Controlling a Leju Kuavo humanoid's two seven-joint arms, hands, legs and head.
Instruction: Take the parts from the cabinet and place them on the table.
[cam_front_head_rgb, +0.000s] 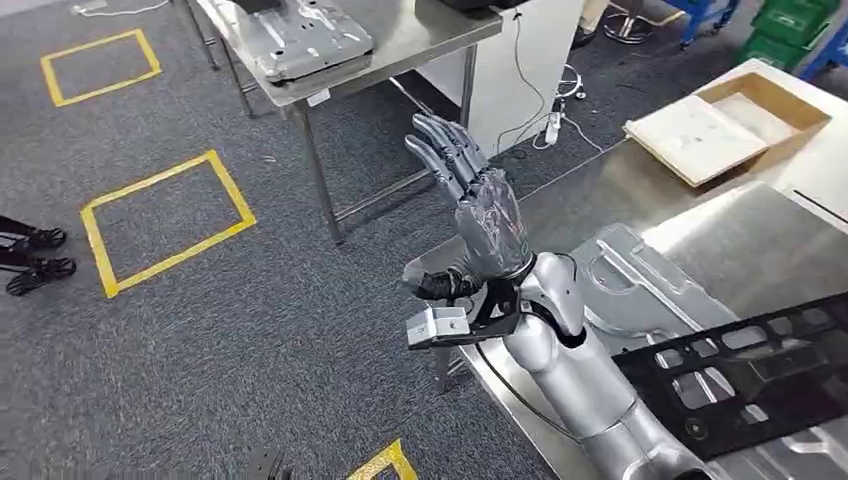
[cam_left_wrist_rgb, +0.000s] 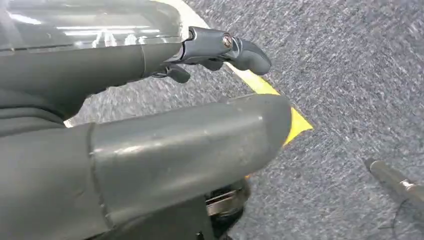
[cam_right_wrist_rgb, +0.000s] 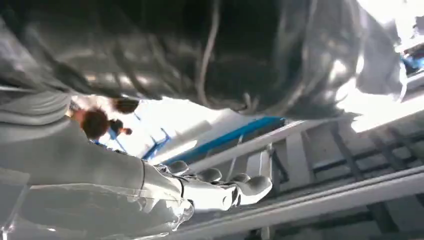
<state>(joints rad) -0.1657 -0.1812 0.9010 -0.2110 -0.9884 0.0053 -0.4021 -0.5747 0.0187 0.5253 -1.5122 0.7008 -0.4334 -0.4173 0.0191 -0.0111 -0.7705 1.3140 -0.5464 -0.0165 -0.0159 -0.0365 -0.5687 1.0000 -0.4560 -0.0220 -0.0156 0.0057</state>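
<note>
The right hand (cam_front_head_rgb: 485, 210) is up over the bench (cam_front_head_rgb: 600, 190) edge, fingers spread, holding nothing. A grey part (cam_front_head_rgb: 640, 285) already sits on the bench beside the arm, black frame (cam_front_head_rgb: 750, 370) next to it. Left hand (cam_left_wrist_rgb: 150, 145) hangs over carpet (cam_left_wrist_rgb: 350, 75); can't tell its state.

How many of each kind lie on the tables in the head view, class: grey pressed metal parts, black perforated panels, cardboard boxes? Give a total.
Grey pressed metal parts: 2
Black perforated panel: 1
Cardboard box: 1
Total: 4
</note>
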